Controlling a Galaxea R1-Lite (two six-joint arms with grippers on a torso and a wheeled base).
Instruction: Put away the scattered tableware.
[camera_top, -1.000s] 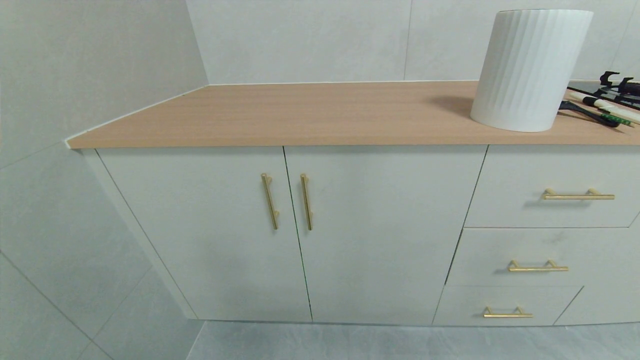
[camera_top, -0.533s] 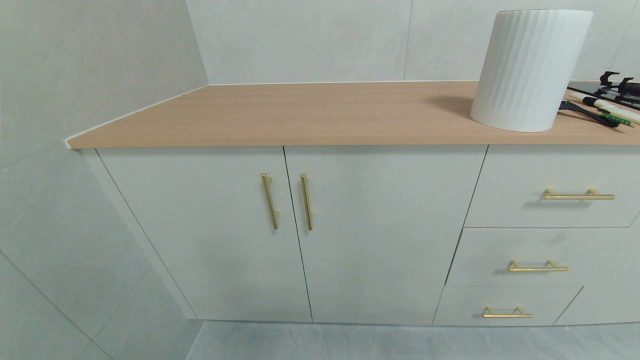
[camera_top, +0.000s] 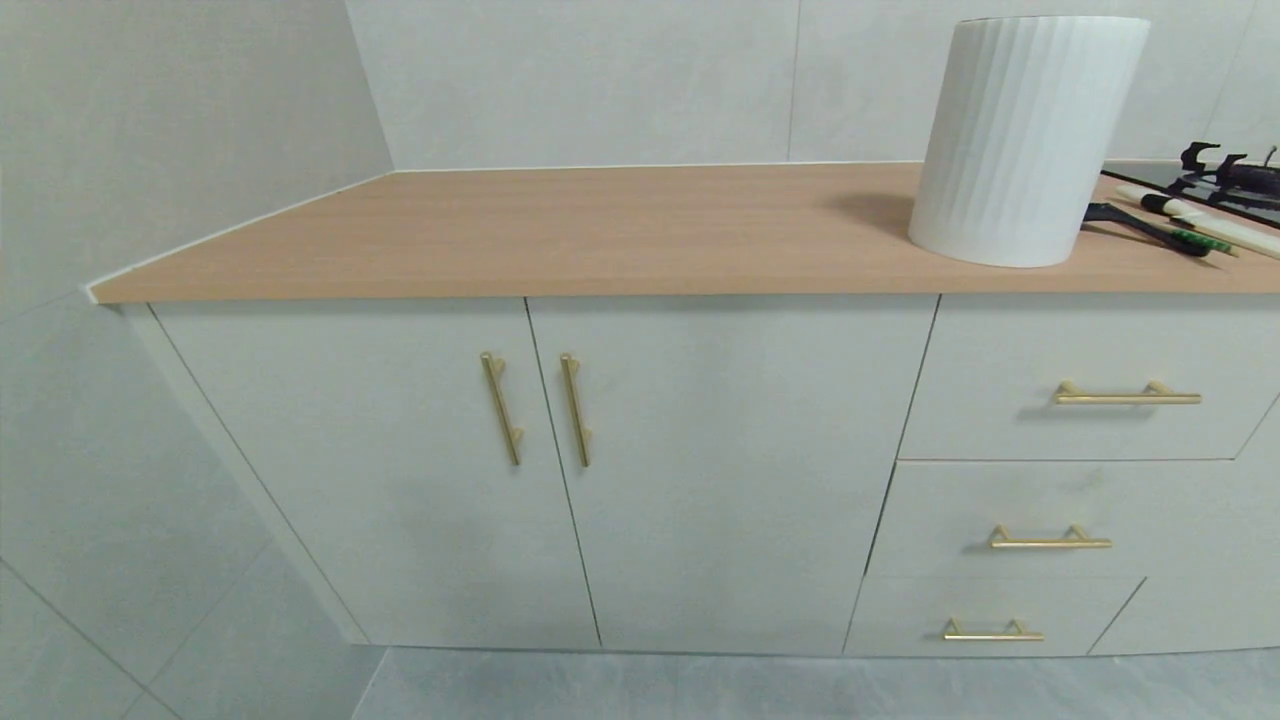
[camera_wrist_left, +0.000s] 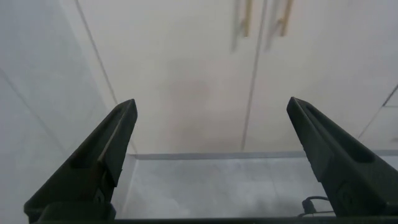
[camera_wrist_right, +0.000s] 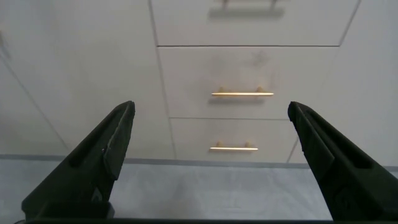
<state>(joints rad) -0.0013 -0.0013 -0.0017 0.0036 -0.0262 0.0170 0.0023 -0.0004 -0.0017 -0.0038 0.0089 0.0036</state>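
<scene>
Scattered utensils with black, white and green handles lie on the wooden counter at the far right, beside a tall white ribbed container. My left gripper hangs low in front of the double cabinet doors, open and holding nothing. My right gripper is also open and holding nothing, facing the drawers near the floor.
White cabinet doors with two upright gold handles sit below the counter. Three drawers with gold handles stack on the right. A tiled wall closes the left side. Black items lie at the counter's far right end. Grey floor runs below.
The whole head view has shifted a little to the left, so the camera has moved; the cabinet and counter items have not moved themselves.
</scene>
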